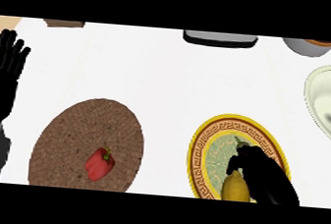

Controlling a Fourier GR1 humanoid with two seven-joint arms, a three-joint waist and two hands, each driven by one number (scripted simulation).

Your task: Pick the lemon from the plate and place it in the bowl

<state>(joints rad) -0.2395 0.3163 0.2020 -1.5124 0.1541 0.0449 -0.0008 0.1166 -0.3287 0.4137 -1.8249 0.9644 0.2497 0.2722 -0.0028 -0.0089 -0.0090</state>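
Note:
A yellow lemon (236, 187) lies on the near part of a yellow-rimmed patterned plate (213, 137) at the lower right of the head view. My right hand (264, 177) covers the lemon's right side, with its fingers curled round a dark eggplant. The pale bowl (330, 105) sits at the right edge, beyond the plate and partly cut off. At the left edge my left hand (0, 74) rests open, fingers up, away from both.
A round brown woven mat (80, 127) lies left of the plate with a red bell pepper (100, 164) on it. Along the far edge stand a dark-and-white appliance (219, 38), a grey pot (309, 46) and a small brown object (64, 23).

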